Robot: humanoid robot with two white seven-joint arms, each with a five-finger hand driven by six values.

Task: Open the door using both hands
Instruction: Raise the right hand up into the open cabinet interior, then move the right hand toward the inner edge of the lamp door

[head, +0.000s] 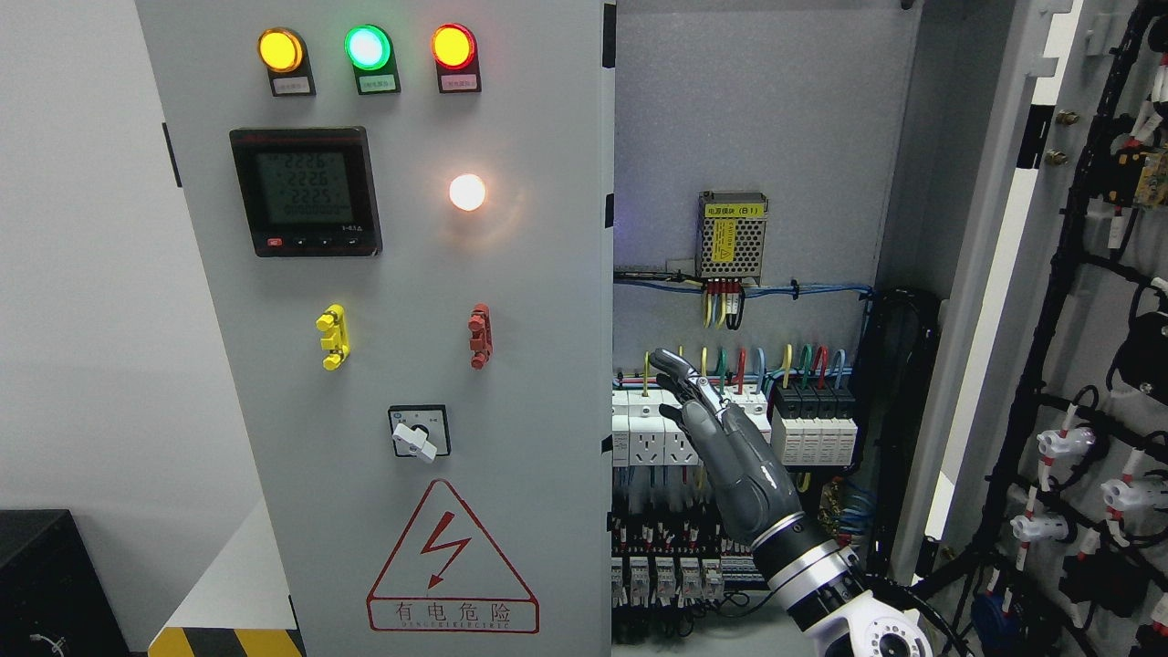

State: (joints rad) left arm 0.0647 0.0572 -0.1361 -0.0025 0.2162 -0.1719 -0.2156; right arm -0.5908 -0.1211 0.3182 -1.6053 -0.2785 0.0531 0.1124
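your right hand (707, 415) is up in the middle of the picture, and its arm comes in from the bottom right. the fingers are long and nearly straight, close together, and they hold nothing. the hand is flat and loose, not a fist. it hangs in front of the white breakers (648, 433) inside the cabinet, just right of the edge of the left door (547, 365). you can't tell from here if the fingertips touch that edge or only float near it. your left hand is not in the picture at all.

around the hand you can see the inside of the cabinet: colored wires (776, 360) in a row, a small metal box with a yellow label (732, 235) higher up, and more parts low down.

the left door looks shut or almost shut. it faces you with four round lights (367, 47), a little screen (306, 192), a turn switch (419, 433) and a red danger triangle (452, 566). the right door (1077, 365) is swung wide open at the far right, with black cables on its back.

so about half the job looks done: one door is open and one is left. next you likely need to hook your fingers on the left door's edge and pull it out.
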